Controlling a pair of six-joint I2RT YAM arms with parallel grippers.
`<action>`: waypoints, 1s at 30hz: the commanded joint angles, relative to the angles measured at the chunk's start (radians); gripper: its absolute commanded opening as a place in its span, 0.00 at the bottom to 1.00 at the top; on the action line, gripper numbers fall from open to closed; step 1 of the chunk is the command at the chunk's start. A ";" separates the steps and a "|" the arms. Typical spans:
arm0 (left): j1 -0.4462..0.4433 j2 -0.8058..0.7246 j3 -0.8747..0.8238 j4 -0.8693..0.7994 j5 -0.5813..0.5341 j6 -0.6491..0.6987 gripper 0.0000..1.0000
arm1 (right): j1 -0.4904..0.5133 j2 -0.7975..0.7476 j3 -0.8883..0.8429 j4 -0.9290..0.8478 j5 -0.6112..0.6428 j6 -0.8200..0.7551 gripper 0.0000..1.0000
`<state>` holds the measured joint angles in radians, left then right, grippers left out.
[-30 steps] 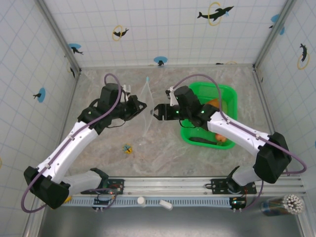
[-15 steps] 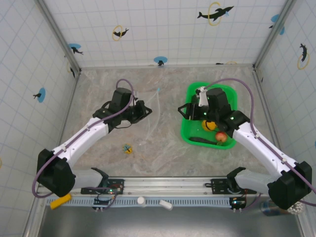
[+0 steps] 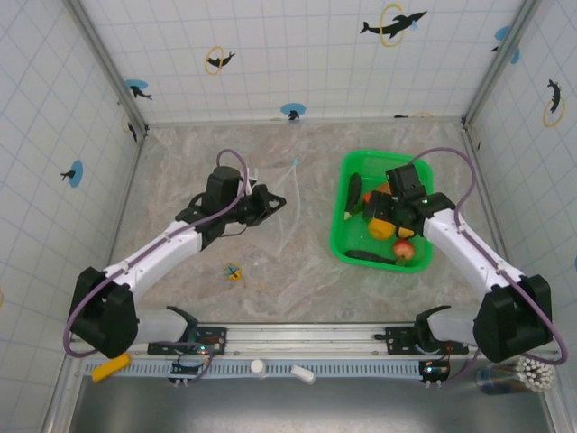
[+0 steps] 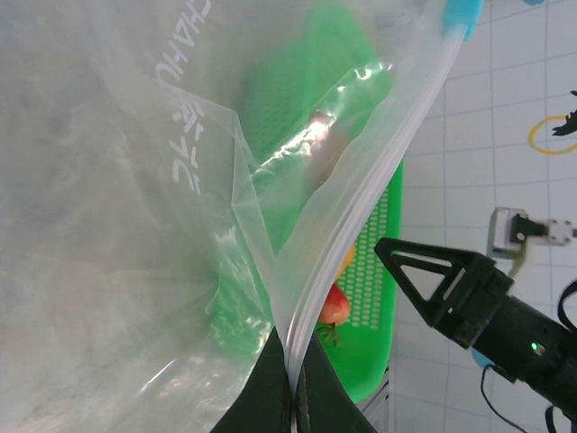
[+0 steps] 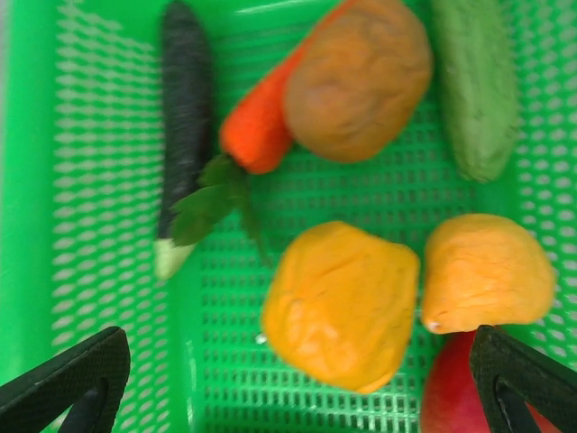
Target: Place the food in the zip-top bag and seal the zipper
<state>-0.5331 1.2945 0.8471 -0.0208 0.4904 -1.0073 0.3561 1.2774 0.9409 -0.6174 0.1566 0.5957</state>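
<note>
Firmly pinched zipper (image 4: pixel 359 221) edge, right fingers (image 5: pixel 68 383) spread

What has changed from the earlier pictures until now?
The right claw drew away from the zip-top bag, swung right over the green basket, and now hangs open above the food. The left claw shifted the bag slightly right. Unchanged: the left claw is shut on the bag's edge, and the food lies in the basket.

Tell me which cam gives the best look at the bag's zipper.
Left wrist. The zipper runs close-up and sharp from the shut left gripper pinching it up to its blue tab. Top external shows it as just a thin pale line with a speck of blue at the far end.
</note>
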 commanded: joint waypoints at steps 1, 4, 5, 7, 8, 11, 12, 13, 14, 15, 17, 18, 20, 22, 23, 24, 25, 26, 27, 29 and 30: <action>0.006 -0.026 -0.023 0.066 0.024 -0.022 0.00 | -0.027 0.049 -0.011 -0.038 -0.016 0.120 1.00; 0.006 -0.035 -0.031 0.074 0.019 -0.021 0.00 | -0.029 0.086 -0.015 -0.024 -0.035 0.173 0.98; 0.006 -0.039 -0.032 0.074 0.015 -0.019 0.00 | -0.029 0.100 -0.016 -0.017 -0.046 0.184 0.96; 0.005 -0.044 -0.040 0.078 0.011 -0.017 0.00 | -0.030 0.132 -0.012 -0.005 -0.071 0.196 0.95; 0.006 -0.046 -0.044 0.079 0.012 -0.016 0.00 | -0.031 0.150 -0.007 -0.010 -0.068 0.204 0.94; 0.005 -0.050 -0.057 0.088 0.008 -0.015 0.00 | -0.031 0.190 -0.001 -0.008 -0.071 0.223 0.89; 0.005 -0.052 -0.064 0.092 0.010 -0.016 0.00 | -0.031 0.201 0.000 -0.007 -0.070 0.226 0.88; 0.005 -0.053 -0.070 0.097 0.010 -0.017 0.00 | -0.032 0.212 0.002 -0.004 -0.072 0.227 0.88; 0.005 -0.054 -0.075 0.099 0.010 -0.019 0.00 | -0.032 0.226 0.004 -0.003 -0.072 0.227 0.88; 0.005 -0.054 -0.077 0.101 0.011 -0.019 0.00 | -0.032 0.236 0.006 -0.002 -0.071 0.227 0.88; 0.006 -0.052 -0.082 0.105 0.013 -0.019 0.00 | -0.033 0.265 0.010 0.009 -0.071 0.221 0.88; 0.006 -0.050 -0.082 0.105 0.015 -0.019 0.00 | -0.035 0.276 0.014 0.011 -0.071 0.218 0.88; 0.006 -0.048 -0.080 0.104 0.016 -0.019 0.00 | -0.035 0.306 0.030 0.016 -0.062 0.210 0.86; 0.006 -0.044 -0.067 0.084 0.012 -0.011 0.00 | -0.038 0.317 0.037 0.027 -0.063 0.207 0.81; 0.005 -0.043 -0.059 0.073 0.011 -0.004 0.00 | -0.040 0.316 0.040 0.032 -0.062 0.207 0.78; 0.005 -0.041 -0.052 0.062 0.013 0.000 0.00 | -0.039 0.309 0.040 0.040 -0.059 0.207 0.76; 0.004 -0.042 -0.044 0.051 0.013 0.004 0.00 | -0.037 0.297 0.042 0.044 -0.056 0.204 0.75; 0.005 -0.044 -0.039 0.043 0.010 0.006 0.00 | -0.035 0.283 0.048 0.038 -0.050 0.201 0.73; 0.004 -0.047 -0.038 0.036 0.006 0.008 0.00 | -0.033 0.271 0.055 0.027 -0.040 0.195 0.72; 0.005 -0.054 -0.036 0.022 -0.011 0.014 0.00 | -0.026 0.232 0.068 -0.006 -0.014 0.177 0.72; 0.005 -0.054 -0.034 0.016 -0.011 0.017 0.00 | -0.022 0.211 0.074 -0.020 -0.007 0.170 0.72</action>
<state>-0.5331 1.2564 0.7788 0.0292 0.4862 -1.0183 0.3275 1.5635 0.9623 -0.6006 0.1055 0.7849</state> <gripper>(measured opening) 0.049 0.722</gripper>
